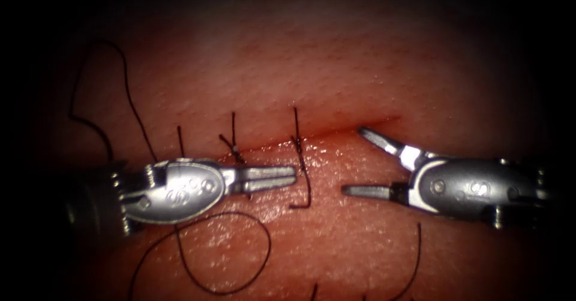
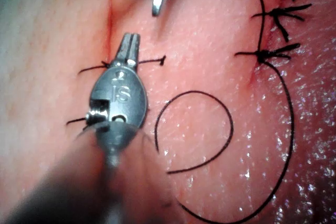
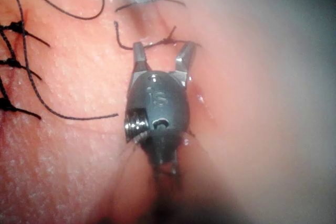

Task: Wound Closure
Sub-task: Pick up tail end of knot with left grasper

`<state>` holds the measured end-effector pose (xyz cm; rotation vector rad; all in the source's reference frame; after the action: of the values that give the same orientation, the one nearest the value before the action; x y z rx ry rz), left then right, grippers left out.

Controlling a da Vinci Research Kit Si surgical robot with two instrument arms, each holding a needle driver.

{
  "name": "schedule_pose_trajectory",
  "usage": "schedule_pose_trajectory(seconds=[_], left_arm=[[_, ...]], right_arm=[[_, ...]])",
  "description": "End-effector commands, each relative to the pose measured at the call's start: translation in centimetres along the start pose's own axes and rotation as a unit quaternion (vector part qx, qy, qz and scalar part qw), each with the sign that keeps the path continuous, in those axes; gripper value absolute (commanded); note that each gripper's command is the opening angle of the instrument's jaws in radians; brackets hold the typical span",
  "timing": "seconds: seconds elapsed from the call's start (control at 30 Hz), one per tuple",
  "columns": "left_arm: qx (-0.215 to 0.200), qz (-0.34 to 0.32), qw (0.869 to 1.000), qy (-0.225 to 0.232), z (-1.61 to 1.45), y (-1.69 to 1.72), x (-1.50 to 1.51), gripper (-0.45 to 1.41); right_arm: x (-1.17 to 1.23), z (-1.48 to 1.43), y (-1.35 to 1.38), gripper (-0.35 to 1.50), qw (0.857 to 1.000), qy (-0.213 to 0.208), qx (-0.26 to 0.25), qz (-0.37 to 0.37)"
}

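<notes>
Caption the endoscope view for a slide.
Left tool shut, right tool open and empty, either side of a knotted stitch across the cut.

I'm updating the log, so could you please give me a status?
Left end effector shut, holding nothing. Right end effector open, empty. Knotted stitches across the cut; loose thread on tissue.

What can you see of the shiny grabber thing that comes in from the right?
The right arm's silver metal tool has a rounded grey body and two slim, pointed jaws. The jaws stand wide open and hold nothing. It lies nearly level over the pink, wet tissue, pointing left; its upper jaw reaches to the reddish cut, near a stitch of dark thread.
</notes>
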<state>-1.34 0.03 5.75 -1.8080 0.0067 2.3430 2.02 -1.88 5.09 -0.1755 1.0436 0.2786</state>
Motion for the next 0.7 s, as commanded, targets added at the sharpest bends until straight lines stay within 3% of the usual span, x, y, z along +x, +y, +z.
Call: schedule_pose_trajectory(seconds=[0.03,0.13,0.27,0.37,0.67,0.7], left_arm=[[0.000,0.002,1.000,0.001,0.04,-0.05,-0.02,-0.45],[0.008,0.000,1.000,0.000,-0.02,-0.08,-0.01,-0.45],[0.011,0.010,1.000,-0.004,-0.01,0.00,-0.03,-0.45],[0.010,0.004,1.000,-0.014,0.04,0.06,-0.04,0.07],[-0.037,-0.016,0.997,-0.065,0.19,0.38,-0.18,0.79],[-0.040,-0.020,0.996,-0.076,0.21,0.41,-0.20,0.79]], right_arm=[[0.01,0.17,-0.05,1.42,1.000,0.008,0.003,-0.006],[0.01,0.28,-0.12,1.43,0.999,0.015,0.016,-0.026],[-0.02,0.22,-0.10,1.32,0.999,0.026,0.030,-0.029],[-0.03,0.14,-0.03,1.28,0.999,0.024,0.036,-0.027],[-0.03,-0.05,0.16,1.27,0.999,0.025,0.028,-0.021],[-0.03,-0.05,0.16,1.27,0.999,0.024,0.027,-0.021]])
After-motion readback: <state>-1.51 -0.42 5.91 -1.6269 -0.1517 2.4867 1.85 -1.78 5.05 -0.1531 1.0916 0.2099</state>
